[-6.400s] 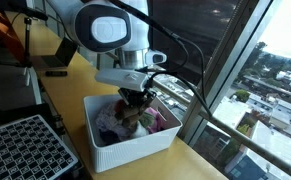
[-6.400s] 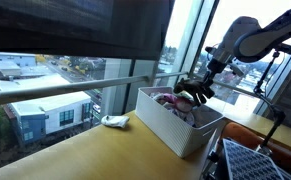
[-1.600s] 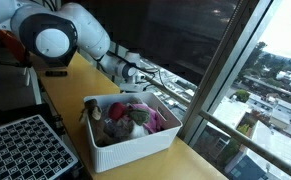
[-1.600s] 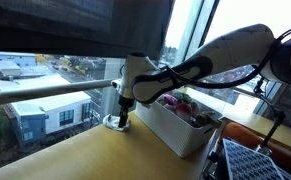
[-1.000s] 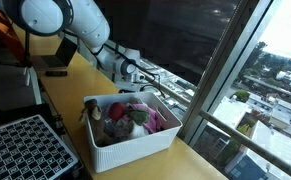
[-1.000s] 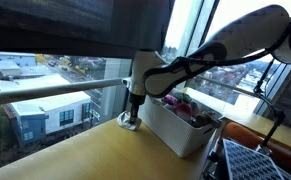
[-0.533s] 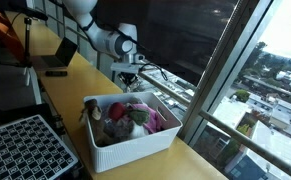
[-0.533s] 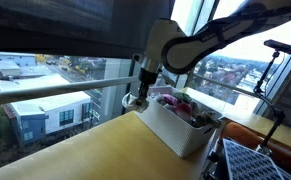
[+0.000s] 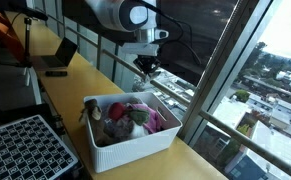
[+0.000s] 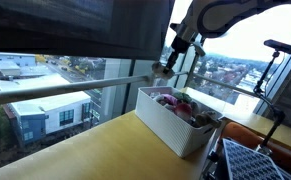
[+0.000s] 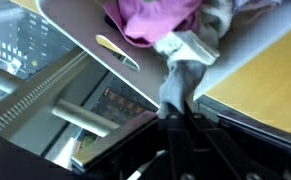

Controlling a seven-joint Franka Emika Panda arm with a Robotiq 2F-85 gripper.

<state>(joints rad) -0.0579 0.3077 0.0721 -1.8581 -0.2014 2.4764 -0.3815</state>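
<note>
Gripper (image 9: 145, 68) is clamped on a small gray cloth (image 11: 183, 68), jaws nearly together. The cloth hangs from it in mid-air, well above the window-side edge of the white bin (image 9: 135, 148) and not touching it. The bin sits on the desk (image 10: 75, 150). A pink cloth (image 9: 157, 118) and other fabrics are piled inside the bin.

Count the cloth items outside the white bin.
1: a pale grey cloth pinched in the hand, hanging in the air near the white bin. A pile of cloths lies inside; any behind the bin would be hidden.
</note>
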